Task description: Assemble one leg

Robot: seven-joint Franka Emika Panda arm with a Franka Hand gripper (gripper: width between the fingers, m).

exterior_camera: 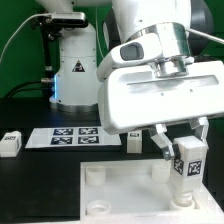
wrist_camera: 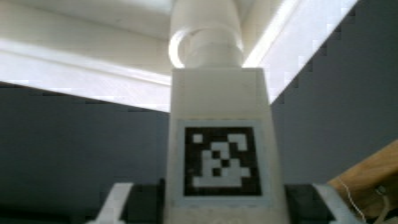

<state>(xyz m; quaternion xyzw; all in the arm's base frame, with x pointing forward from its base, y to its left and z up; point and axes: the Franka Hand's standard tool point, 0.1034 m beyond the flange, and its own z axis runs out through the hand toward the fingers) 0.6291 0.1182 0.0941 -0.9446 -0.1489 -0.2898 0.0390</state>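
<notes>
Between jaws of tool (exterior_camera: 184, 150), leg (exterior_camera: 189, 168) upright; tool clamped on it, over white panel (exterior_camera: 110, 195).

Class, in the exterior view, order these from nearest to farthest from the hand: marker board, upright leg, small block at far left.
1. The leg, held in the hand, at the exterior view's right.
2. The marker board, left of the hand.
3. The small block, at the view's far left.

The white panel (exterior_camera: 110, 196) is cut off at the exterior view's lower edge; the wrist view shows the leg's (wrist_camera: 222, 100) tag (wrist_camera: 222, 158) blurred.
</notes>
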